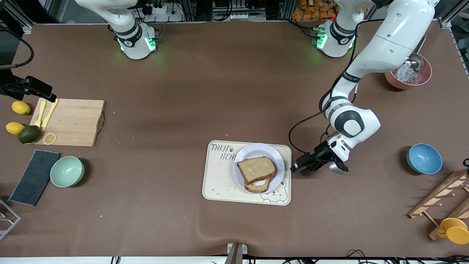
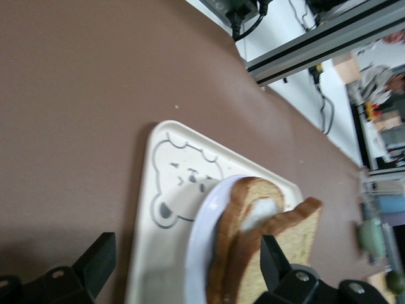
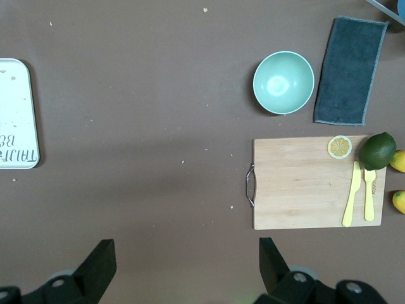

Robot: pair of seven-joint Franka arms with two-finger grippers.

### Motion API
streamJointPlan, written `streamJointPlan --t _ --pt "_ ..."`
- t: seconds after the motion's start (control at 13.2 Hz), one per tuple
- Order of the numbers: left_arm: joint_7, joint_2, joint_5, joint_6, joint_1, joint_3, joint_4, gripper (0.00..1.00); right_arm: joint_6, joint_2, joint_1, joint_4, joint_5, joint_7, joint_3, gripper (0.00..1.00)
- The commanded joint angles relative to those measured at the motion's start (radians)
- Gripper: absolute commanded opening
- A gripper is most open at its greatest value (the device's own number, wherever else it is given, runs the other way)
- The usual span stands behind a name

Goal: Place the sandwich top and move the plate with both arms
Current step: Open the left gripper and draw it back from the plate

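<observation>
The sandwich top (image 1: 255, 169) lies on the egg-bearing bread slice on the lavender-white plate (image 1: 256, 149), which sits on the cream bear tray (image 1: 220, 179). My left gripper (image 1: 299, 167) is open and empty, low beside the tray's edge at the left arm's end. In the left wrist view its jaws (image 2: 186, 250) stand wide, facing the tray (image 2: 152, 253), plate rim (image 2: 199, 253) and sandwich top (image 2: 297, 231). My right gripper (image 3: 186, 250) is open and empty, high over bare table between the tray and the cutting board; it is at the left edge of the front view.
A cutting board (image 1: 69, 123) with yellow cutlery, lemons, an avocado, a green bowl (image 1: 67, 171) and a dark cloth (image 1: 34, 177) lie at the right arm's end. A blue bowl (image 1: 424, 158), pink ice bowl (image 1: 408, 75), wooden rack (image 1: 443, 201) and yellow cup (image 1: 454, 230) stand at the left arm's end.
</observation>
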Motion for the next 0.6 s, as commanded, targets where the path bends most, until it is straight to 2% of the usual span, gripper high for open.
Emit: streamJointPlan --t 0.0,0.3,0.53 --pt "0.015 -0.020 0.129 0.064 0.004 0.019 -0.036 1.00 0.001 -0.001 -0.013 0.001 0.007 -0.001 0.007 1.00" --pt "0.018 -0.075 0.244 0.066 0.023 0.085 -0.087 1.00 0.004 -0.003 -0.010 0.001 0.007 0.002 0.007 1.00" --pt "0.021 -0.086 0.434 0.066 0.068 0.096 -0.112 1.00 0.004 -0.004 -0.012 0.001 0.007 0.002 0.007 1.00"
